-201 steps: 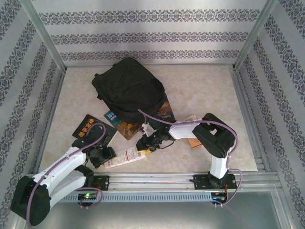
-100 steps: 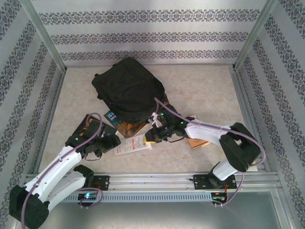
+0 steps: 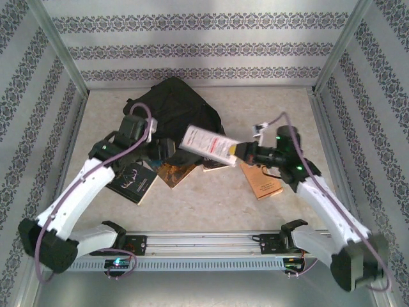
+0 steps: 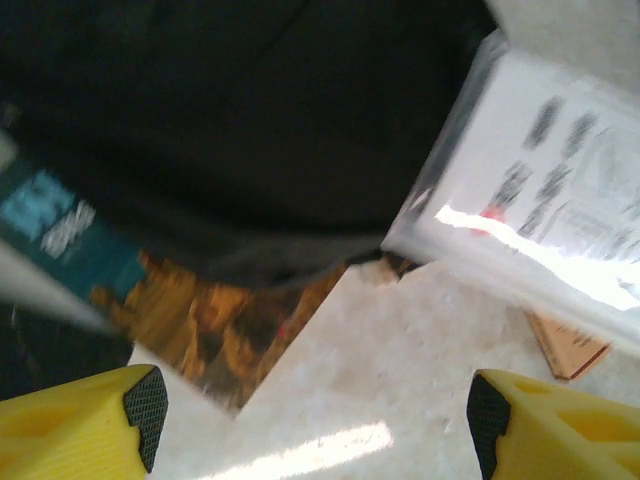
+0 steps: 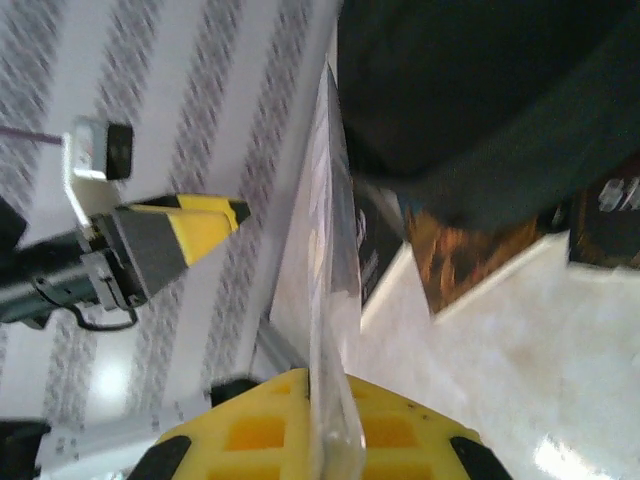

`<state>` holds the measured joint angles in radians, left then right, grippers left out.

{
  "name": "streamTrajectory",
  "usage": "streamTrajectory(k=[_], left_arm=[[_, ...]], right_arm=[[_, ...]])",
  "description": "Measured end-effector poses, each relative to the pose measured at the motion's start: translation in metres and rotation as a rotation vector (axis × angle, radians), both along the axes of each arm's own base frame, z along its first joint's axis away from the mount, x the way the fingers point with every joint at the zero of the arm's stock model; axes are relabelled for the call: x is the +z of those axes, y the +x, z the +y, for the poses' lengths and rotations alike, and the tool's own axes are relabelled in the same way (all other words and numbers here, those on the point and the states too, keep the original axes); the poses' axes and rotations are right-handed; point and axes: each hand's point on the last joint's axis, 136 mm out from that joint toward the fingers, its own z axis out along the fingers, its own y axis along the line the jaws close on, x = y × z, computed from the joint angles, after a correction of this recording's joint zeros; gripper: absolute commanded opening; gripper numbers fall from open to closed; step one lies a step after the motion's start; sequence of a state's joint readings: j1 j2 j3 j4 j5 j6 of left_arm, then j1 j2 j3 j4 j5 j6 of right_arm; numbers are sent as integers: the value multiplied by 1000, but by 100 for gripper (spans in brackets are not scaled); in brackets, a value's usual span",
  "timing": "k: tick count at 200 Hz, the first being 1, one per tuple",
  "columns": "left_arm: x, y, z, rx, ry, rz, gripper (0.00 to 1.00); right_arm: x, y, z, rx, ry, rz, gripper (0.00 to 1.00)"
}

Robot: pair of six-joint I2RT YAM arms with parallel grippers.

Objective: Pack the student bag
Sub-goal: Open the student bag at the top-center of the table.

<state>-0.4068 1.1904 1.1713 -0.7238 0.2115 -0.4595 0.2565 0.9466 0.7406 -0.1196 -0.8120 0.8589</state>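
Though one book (image 3: 206,142) aloft, four more, one backpack (image 3: 176,105).

No wording can be read. The white packet (image 3: 208,144) carries a red stripe and dark print, too blurred to make out. The black book (image 3: 133,181) at near left bears pale script, and the teal book (image 4: 50,215) pale lettering, both illegible.

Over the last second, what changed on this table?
The right gripper shut on the white booklet and lifted it off the table, toward the student bag. The left gripper moved from the near edge up to the bag, jaws open. Bag and remaining books stayed put.
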Motion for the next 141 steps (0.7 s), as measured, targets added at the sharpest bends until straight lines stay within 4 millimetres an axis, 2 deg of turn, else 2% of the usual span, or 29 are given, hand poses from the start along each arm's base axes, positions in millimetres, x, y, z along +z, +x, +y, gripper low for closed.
streamTrajectory(k=[20, 43, 63, 83, 111, 141], left_arm=[[20, 30, -18, -92, 22, -78, 82], [27, 61, -41, -208, 76, -126, 83], [14, 94, -58, -292, 135, -129, 83], [-18, 116, -68, -352, 193, -96, 83], [-52, 138, -66, -345, 277, -51, 85], [-59, 163, -55, -293, 383, -73, 86]], right_arm=[[24, 3, -38, -181, -11, -87, 0], [34, 4, -60, -301, -58, -92, 0], [28, 9, -72, -369, -108, -65, 0], [14, 11, -84, -429, -157, -20, 0], [9, 10, -93, -475, -193, -15, 0], [10, 10, -96, -489, -207, -30, 0]])
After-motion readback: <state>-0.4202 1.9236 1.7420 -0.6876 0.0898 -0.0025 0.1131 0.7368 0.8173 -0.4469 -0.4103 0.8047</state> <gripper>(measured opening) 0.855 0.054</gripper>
